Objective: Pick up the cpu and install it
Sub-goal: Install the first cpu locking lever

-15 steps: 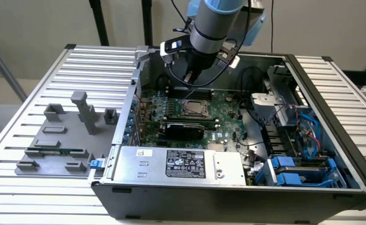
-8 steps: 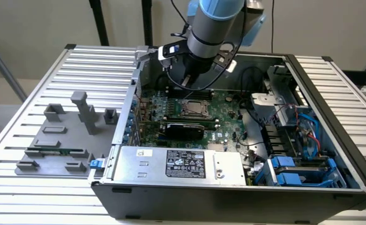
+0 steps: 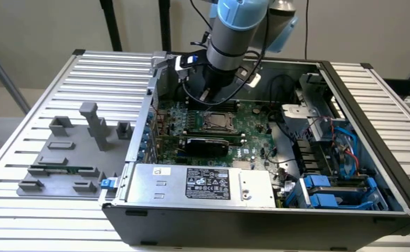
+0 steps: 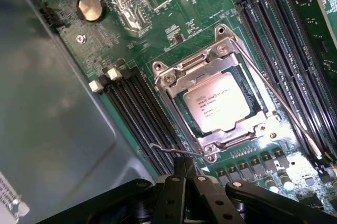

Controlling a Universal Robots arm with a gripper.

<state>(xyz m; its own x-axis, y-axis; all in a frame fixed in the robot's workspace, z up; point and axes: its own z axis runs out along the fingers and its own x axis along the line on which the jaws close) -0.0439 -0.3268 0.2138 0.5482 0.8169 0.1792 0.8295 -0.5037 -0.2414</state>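
The cpu (image 4: 216, 103), a small silver-grey square with printed text, lies flat in the socket on the green motherboard (image 4: 195, 2). The metal socket frame (image 4: 174, 71) is closed around its edges. In the exterior view the cpu (image 3: 214, 119) sits mid-board inside the open computer case, just below the arm's wrist. My gripper (image 4: 185, 166) is shut with nothing between its fingers. Its tips hover just off one corner of the socket, close to the end of a thin wire lever (image 4: 174, 151). In the exterior view my gripper (image 3: 212, 95) hangs over the back of the board.
Black memory slots (image 4: 139, 113) flank the socket on both sides, and a second wire lever (image 4: 279, 103) runs along one edge. A power-supply box (image 3: 201, 184) fills the case front, with blue drive bays (image 3: 330, 191) beside it. A grey fixture holding a green memory stick (image 3: 61, 169) sits outside, at the exterior view's left.
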